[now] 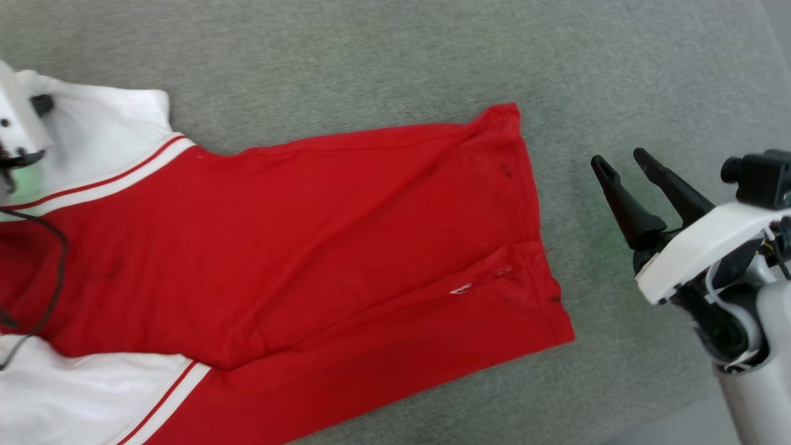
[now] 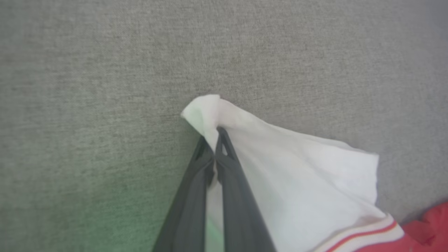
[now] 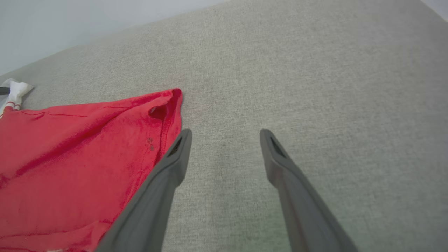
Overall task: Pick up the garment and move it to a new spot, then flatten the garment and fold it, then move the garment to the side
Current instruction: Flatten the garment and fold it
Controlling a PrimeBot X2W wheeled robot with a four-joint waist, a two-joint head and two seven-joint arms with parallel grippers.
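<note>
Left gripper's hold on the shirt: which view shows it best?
Left wrist view: the left gripper is shut on a bunched corner of the white sleeve of the shirt, close up. The head view has that sleeve at its left edge, the grip itself hidden. The right wrist view catches a small white scrap far left.

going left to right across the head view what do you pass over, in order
garment, white sleeves first, then the red body out to its hem → strip of bare grey surface → right gripper, open, clear of the cloth
</note>
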